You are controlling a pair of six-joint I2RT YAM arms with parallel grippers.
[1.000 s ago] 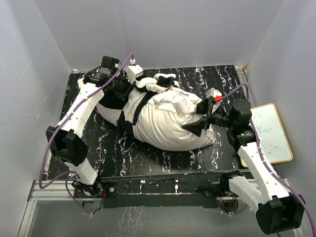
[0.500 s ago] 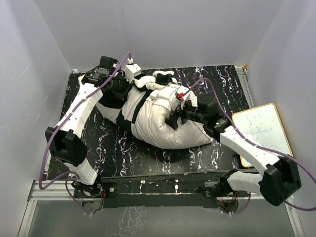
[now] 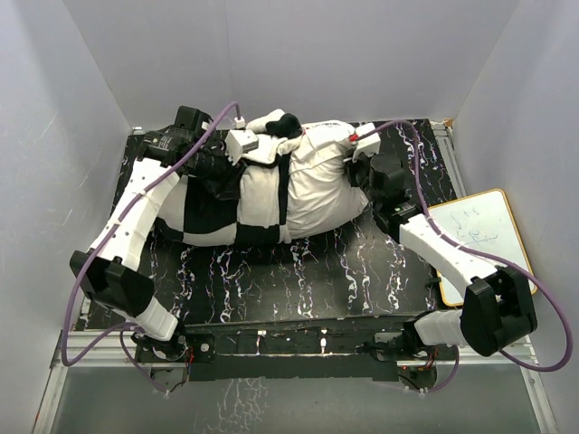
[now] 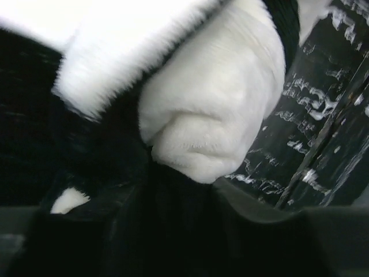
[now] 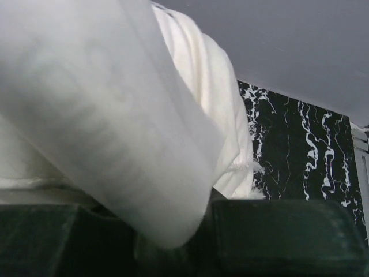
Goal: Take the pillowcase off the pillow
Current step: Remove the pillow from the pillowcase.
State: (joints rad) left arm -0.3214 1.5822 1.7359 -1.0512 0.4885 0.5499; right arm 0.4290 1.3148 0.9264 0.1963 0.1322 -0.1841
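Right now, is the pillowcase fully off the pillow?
Partly on: pillowcase wraps the pillow at its left end; right end lies bare.

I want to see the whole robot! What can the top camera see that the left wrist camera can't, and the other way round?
Only the top camera shows the left arm, the right arm, the off-white pillow poking out of its cover, and a whiteboard beside the table. Only the left wrist camera shows the pillowcase fur up close, fluffy hairs and all. Both show that checkered pillowcase and the black marbled table.
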